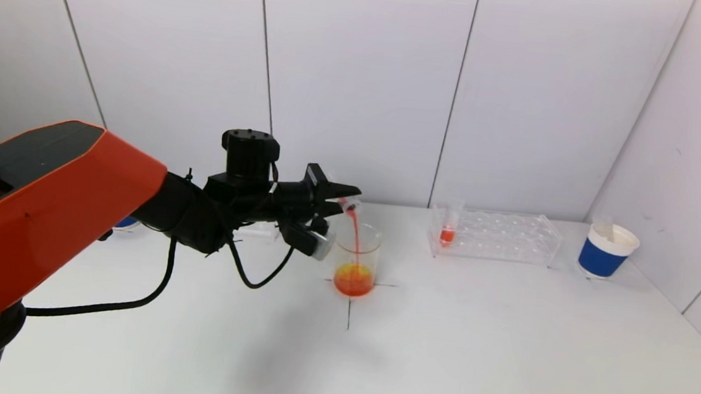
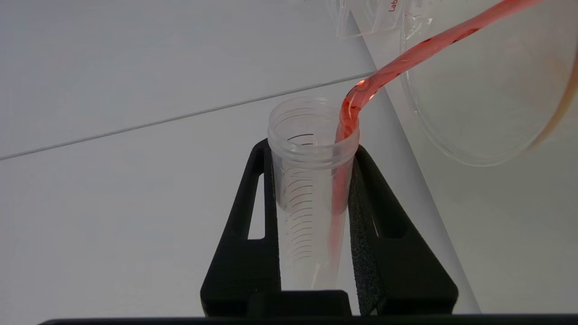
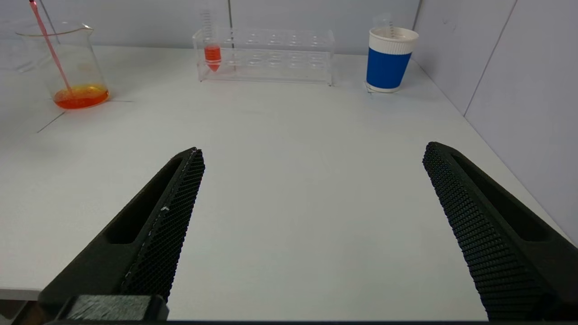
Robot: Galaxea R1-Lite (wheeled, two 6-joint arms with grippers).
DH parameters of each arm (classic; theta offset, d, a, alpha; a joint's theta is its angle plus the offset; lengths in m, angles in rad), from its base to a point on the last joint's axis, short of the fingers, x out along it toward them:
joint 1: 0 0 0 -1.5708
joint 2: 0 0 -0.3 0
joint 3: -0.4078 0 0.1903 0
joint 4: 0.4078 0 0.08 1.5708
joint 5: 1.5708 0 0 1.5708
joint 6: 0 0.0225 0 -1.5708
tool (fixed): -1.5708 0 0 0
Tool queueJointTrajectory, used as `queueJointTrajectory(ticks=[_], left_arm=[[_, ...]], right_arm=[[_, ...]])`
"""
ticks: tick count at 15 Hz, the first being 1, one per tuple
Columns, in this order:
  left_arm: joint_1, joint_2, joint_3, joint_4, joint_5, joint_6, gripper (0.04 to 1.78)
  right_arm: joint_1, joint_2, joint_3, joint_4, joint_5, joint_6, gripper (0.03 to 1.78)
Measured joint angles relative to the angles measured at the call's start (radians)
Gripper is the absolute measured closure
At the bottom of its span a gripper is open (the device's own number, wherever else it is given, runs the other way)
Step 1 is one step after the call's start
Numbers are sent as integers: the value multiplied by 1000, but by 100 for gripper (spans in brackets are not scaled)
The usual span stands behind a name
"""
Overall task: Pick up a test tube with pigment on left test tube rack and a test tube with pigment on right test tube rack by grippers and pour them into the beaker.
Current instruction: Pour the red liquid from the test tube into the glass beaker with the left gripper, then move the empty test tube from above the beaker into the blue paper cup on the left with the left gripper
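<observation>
Pigment streams in a thin red thread from the tilted test tube (image 2: 311,189) into the beaker (image 1: 356,261), which stands on the cross mark at the middle of the table (image 1: 470,347) with a shallow orange pool at its bottom. The left gripper (image 1: 337,203) hovers just above and beside the beaker's rim, its jaws clamped on the tube's graduated wall below the threaded mouth. That tube looks like light, stiff, smooth plastic, so a squeeze on the straight wall, well clear of the lip, seems the safest hold; it is probably slippery where liquid runs down the side. The beaker appears thin and easy to tip. The right gripper (image 3: 311,234) waits well above the near right of the table with jaws spread wide, holding nothing. 1 more tube with pigment (image 1: 448,229) stands upright at the left end of the right rack (image 1: 499,235), near a blue cup (image 1: 606,252).
</observation>
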State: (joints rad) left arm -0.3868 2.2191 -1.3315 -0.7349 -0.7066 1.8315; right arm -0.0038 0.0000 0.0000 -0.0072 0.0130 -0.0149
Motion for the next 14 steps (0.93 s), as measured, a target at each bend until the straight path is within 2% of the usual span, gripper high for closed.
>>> queueJointTrajectory(ticks=[14], left_arm=[[-16,-29,0,43,34,142,137]], right_arm=[[0,0,0,0,0,0,5]])
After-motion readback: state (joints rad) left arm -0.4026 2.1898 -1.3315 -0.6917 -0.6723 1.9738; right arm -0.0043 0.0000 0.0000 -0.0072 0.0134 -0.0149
